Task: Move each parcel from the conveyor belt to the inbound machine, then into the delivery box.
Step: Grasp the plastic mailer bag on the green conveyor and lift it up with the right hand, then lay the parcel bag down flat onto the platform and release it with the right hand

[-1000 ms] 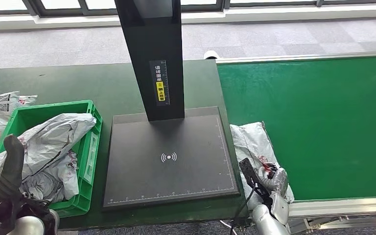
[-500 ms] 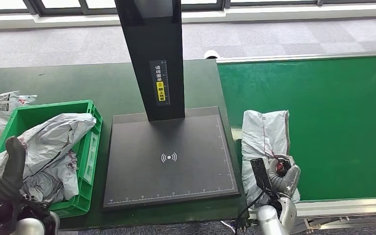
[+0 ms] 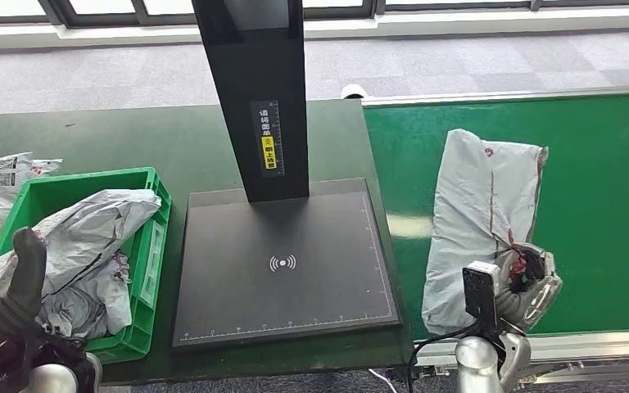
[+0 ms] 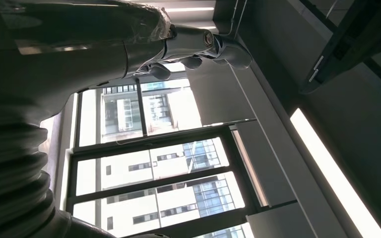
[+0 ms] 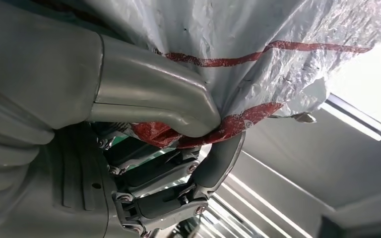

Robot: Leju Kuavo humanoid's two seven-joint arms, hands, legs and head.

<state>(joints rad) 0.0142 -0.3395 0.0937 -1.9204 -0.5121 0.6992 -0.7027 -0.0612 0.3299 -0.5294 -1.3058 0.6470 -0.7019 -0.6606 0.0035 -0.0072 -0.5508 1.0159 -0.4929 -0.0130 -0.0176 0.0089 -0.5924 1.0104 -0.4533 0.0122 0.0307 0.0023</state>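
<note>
Item: parcel (image 3: 481,214), grey poly mailer, over the belt (image 3: 598,205), draped away from the right hand (image 3: 526,282).
Grip: thumb and fingers (image 5: 218,163) clamped on its near edge.
Handling: probably light, floppy, slick; best gripped by bunched film.

one parcel (image 3: 479,221) on belt, several parcels (image 3: 82,246) in one crate (image 3: 143,270)

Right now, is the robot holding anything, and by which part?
Yes. Its right hand grips the grey parcel by its near end, at the red-printed edge, thumb pressed against it. The left hand holds nothing.
</note>
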